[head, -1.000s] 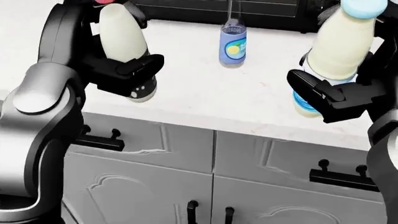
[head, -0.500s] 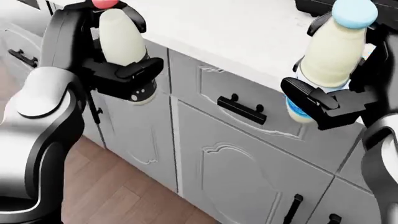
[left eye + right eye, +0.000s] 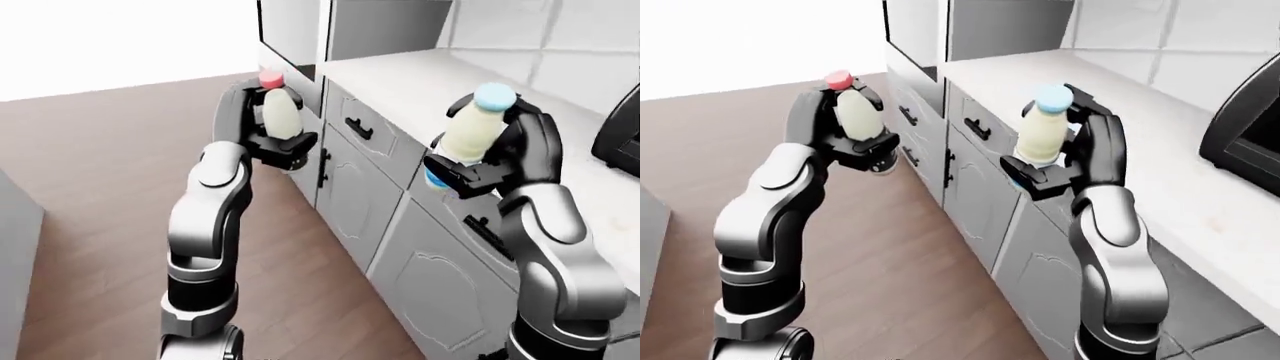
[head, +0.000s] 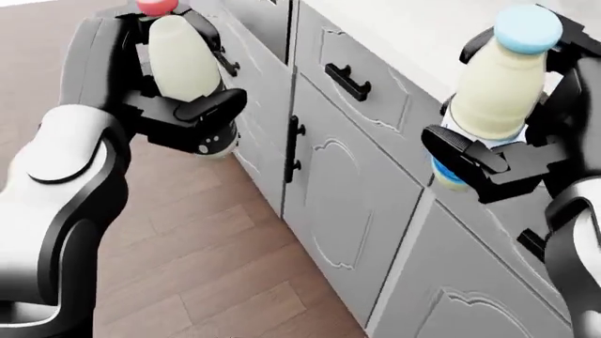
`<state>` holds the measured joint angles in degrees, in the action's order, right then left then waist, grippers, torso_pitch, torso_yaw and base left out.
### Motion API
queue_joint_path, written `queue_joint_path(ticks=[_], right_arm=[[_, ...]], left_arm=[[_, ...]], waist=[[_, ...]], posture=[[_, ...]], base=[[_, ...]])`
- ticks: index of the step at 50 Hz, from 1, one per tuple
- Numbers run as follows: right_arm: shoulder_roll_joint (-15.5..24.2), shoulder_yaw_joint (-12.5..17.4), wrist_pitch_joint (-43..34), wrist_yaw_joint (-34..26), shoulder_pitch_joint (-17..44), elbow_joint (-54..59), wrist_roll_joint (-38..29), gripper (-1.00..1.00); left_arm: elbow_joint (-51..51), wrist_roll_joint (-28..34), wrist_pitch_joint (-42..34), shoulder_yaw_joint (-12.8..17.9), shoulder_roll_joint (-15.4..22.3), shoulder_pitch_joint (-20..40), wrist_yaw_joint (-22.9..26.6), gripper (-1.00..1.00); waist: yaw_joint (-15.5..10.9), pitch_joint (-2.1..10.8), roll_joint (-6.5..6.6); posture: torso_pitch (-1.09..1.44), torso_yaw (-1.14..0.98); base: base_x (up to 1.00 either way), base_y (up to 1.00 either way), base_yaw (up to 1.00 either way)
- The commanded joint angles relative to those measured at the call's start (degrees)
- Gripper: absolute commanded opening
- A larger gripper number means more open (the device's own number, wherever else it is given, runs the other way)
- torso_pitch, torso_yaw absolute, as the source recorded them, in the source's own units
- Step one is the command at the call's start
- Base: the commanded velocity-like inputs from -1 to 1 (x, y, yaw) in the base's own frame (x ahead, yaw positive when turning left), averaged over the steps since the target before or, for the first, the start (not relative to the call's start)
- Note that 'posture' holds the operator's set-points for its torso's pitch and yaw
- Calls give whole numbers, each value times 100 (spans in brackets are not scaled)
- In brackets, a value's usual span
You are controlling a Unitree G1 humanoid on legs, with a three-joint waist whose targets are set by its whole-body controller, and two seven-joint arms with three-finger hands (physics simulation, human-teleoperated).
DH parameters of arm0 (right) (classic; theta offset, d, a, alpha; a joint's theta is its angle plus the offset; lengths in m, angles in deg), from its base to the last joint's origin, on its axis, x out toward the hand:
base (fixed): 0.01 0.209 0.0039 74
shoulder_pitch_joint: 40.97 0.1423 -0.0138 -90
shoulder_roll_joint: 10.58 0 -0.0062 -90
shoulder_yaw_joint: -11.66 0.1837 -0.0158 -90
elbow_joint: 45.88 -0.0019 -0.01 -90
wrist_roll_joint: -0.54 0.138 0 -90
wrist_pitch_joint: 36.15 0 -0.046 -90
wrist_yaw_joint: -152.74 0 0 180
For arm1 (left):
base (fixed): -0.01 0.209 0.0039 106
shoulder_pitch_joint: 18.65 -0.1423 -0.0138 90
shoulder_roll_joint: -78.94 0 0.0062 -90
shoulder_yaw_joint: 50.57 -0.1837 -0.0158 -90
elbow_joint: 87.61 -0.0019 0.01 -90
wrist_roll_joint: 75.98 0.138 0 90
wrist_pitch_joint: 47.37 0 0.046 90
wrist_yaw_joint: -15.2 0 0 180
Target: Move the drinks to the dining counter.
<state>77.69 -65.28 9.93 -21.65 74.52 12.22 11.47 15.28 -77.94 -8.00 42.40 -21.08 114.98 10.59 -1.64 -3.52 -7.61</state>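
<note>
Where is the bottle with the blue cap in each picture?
Left-eye view: blue-cap bottle right of centre, in the right hand.
Head view: blue-cap bottle at the upper right, in the same hand.
Right-eye view: blue-cap bottle near centre, in that hand.
Shared landmark: the grey cabinets beside it.

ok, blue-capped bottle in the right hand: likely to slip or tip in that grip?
Blue-capped bottle looks rigid, smooth-walled, probably slippery. The right hand wraps only its lower half, so the tall top may lever and tilt. It appears full, likely heavy for its size.
</note>
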Motion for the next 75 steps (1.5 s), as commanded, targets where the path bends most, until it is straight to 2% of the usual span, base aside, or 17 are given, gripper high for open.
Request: queue_joint_path(ticks=[1, 7, 9, 11, 18, 22, 23, 27, 34, 37, 38, 39, 50, 62, 65, 66, 75], right_arm=[[45, 12, 231, -11, 243, -228, 2, -100], [53, 39, 183, -23, 268, -246, -2, -100], [54, 41, 186, -28, 270, -242, -3, -100], [52, 42, 199, -30, 269, -231, -5, -100], [51, 38, 226, -46, 264, -192, -26, -100], [66, 66, 184, -40, 264, -228, -7, -100], [68, 56, 184, -42, 258, -230, -13, -100], [66, 49, 182, -48, 255, -232, -26, -100], [85, 52, 90, -47, 326, -270, -24, -100], [73, 47, 114, -51, 290, -275, -32, -100], [75, 49, 106, -52, 292, -283, -31, -100], [79, 52, 74, -48, 305, -306, -27, -100], [73, 54, 87, -74, 287, -308, -39, -100], [36, 23, 177, -86, 224, -273, -79, -100], [26, 18, 176, -99, 210, -287, -84, -100], [27, 10, 150, -99, 214, -306, -88, -100], [10, -11, 158, -139, 221, -287, -127, -100]], left_arm=[[222, 14, 155, 80, 65, 262, -31, -100], [214, 6, 167, 78, 67, 264, -38, -100], [221, 3, 164, 81, 68, 262, -42, -100], [206, 3, 175, 75, 66, 267, -42, -100], [184, 13, 200, 71, 70, 263, -41, -100], [202, 17, 199, 59, 62, 252, -41, -100], [208, 20, 202, 52, 57, 245, -37, -100], [178, 24, 247, 59, 57, 225, -25, -100], [282, 19, 134, 58, 57, 265, -24, -100], [273, 21, 166, 59, 53, 240, -18, -100], [288, 20, 151, 58, 50, 240, -20, -100], [287, 18, 150, 60, 49, 244, -22, -100], [355, 16, 122, 26, 8, 230, -39, -100], [376, 36, 153, 19, 9, 169, -8, -100], [407, 42, 115, 27, 5, 167, -19, -100], [421, 48, 113, 19, 2, 151, -19, -100], [519, 99, 48, -24, -24, 126, 31, -100]], waist=[[-46, 186, -1], [12, 216, 420], [-74, 359, 990], [-50, 129, 907], [-208, 114, 461], [3, 258, -195], [-58, 130, 152], [-47, 242, 125], [52, 258, 552], [-16, 551, 1083], [-27, 149, 886], [-57, 126, 913], [-130, 283, -17], [38, 256, 584], [-40, 551, 1114], [-34, 159, 895], [-198, 117, 338]], posture=[[0, 0], [0, 0], [0, 0], [0, 0], [0, 0], [0, 0], [0, 0], [0, 0], [0, 0], [0, 0], [0, 0], [0, 0], [0, 0], [0, 0], [0, 0], [0, 0], [0, 0]], base=[[41, 0, 100], [36, 0, 100], [32, 0, 100], [32, 0, 100], [31, 0, 100], [32, 0, 100], [32, 0, 100], [32, 0, 100], [32, 0, 100], [32, 0, 100], [31, 0, 100], [32, 0, 100], [31, 0, 100], [30, 0, 100], [30, 0, 100], [30, 0, 100], [30, 0, 100]])
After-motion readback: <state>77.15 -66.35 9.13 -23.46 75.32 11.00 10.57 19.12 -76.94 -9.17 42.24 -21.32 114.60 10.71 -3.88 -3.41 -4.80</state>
